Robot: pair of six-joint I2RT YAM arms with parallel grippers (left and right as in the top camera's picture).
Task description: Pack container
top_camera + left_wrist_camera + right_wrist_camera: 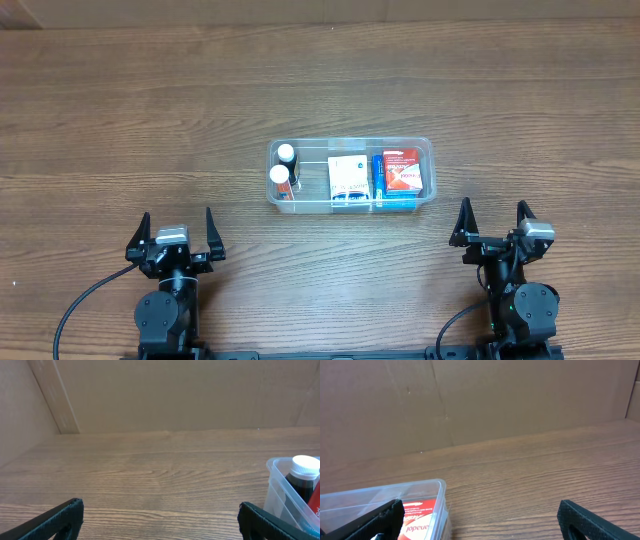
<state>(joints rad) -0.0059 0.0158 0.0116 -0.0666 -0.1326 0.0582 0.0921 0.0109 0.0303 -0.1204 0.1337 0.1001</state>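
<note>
Left gripper and right gripper, jaws both spread wide, the container sitting ahead between them, wooden table, cardboard wall behind.

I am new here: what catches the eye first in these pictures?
The clear container at the middle of the table stands out, with two white-capped bottles at its left end and a red box at its right. The left gripper and right gripper sit open and empty on the near side.

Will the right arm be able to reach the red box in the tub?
Probably yes. The red box lies at the container's right end, uncovered, with bare table between it and the right arm's open jaws.
</note>
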